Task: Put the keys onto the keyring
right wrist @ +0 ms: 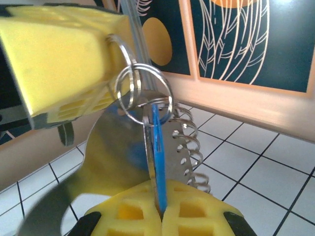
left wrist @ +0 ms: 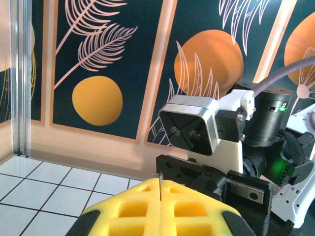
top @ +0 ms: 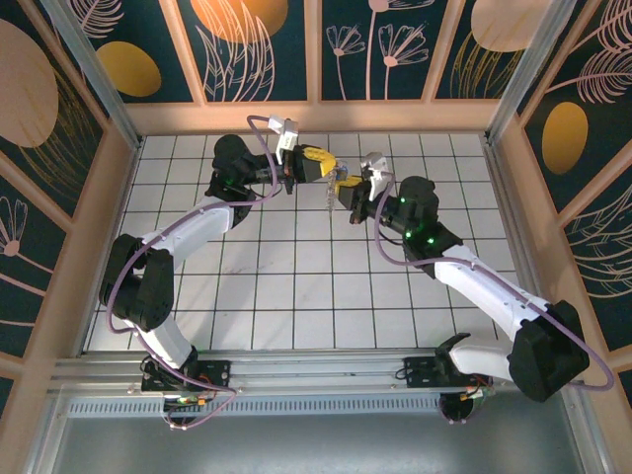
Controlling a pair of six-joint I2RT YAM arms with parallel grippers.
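Closest to the right wrist camera we see the yellow pads of the right gripper point(right wrist: 158, 199). They are pressed together on the key point(right wrist: 157, 147), so this gripper is closed and has hold of it. The key stands almost upright, with its blue part rising out of the seam between the pads. Its upper end reaches the wire rings point(right wrist: 132, 69) of the keyring point(right wrist: 110, 152). We cannot tell for sure whether a ring passes through the key.

Below these rings, the flat silver part of the keyring hangs just behind the key. Its bumpy side, a spring-like coil point(right wrist: 189, 142), is on the right of the key. From the upper left comes the left gripper point(left wrist: 160, 191), and the smaller ring sits at the tip of its yellow finger. In the left wrist view its two pads are pressed together, and a thin edge of metal shows in the seam. So this gripper is closed too, and it holds the keyring by that ring.

From above, both grippers meet tip to tip over the far part of the white tiled table point(top: 296, 286). The key and the keyring hang between them, above the tiles. Dark walls point(top: 395, 49) painted with orange discs and pale leaves stand around the table.
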